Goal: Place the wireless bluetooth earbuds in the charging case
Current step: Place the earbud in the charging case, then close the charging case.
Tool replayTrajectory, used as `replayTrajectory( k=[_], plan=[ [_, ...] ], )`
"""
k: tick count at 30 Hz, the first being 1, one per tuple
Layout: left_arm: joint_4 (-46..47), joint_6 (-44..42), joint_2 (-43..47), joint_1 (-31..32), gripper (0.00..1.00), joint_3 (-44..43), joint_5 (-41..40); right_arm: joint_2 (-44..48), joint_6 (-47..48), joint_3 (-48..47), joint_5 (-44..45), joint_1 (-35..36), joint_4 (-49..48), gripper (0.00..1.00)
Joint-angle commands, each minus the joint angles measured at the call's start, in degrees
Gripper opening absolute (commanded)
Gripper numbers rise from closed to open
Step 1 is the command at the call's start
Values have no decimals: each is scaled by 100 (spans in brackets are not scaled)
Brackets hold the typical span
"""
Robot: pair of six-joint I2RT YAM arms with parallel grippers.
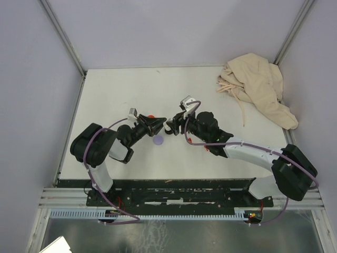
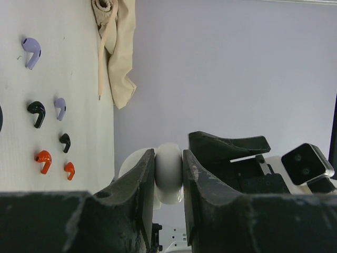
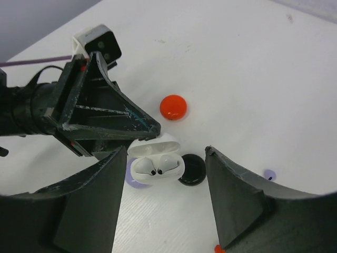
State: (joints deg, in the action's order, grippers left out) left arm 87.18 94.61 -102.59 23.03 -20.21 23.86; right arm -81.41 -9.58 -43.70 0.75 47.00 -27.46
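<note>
The left pincer (image 1: 159, 125) is clamped on the white charging case (image 3: 156, 167), one finger on each side wall, with the lid hinged back. We judge that this grip steadies the case and presents its wells to the other arm. The right pincer (image 1: 170, 127) hangs above it, spread wide and holding nothing.

We count two white earbuds (image 3: 168, 162) seated in the case. Six lie loose on the desk (image 2: 79, 63): two lavender earbuds (image 2: 31, 51), two black earbuds (image 2: 37, 112) and two red earbuds (image 2: 43, 161).

We count three discs: a red disc (image 3: 173, 106), a black disc (image 3: 194, 171) and a lavender disc (image 3: 130, 175), the black one partly under the case. One cloth (image 1: 258, 87) lies at the far right.
</note>
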Motion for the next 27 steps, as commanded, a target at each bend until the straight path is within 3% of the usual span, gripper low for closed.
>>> replayTrajectory(
  k=[1, 6, 10, 17, 22, 27],
  plan=[
    [529, 251, -9, 18, 3, -243, -170, 769, 51, -354, 493, 28, 252, 69],
    [-297, 251, 323, 24, 3, -431, -592, 1260, 157, -770, 1014, 28, 1907, 66],
    [-1319, 181, 833, 79, 3, -566, -1185, 1285, 144, -660, 1734, 91, 2577, 78],
    [-3398, -20, 1598, 422, 3, -1089, -2018, 707, 640, 86, 2935, 631, 1251, 83],
    [-4194, 91, 1786, 604, 3, -1302, -2296, 25, 1069, 372, 3295, 944, -356, 85],
    [-4508, 167, 1857, 683, 3, -1341, -2411, -497, 1264, 308, 3389, 1098, -1081, 86]
  ],
)
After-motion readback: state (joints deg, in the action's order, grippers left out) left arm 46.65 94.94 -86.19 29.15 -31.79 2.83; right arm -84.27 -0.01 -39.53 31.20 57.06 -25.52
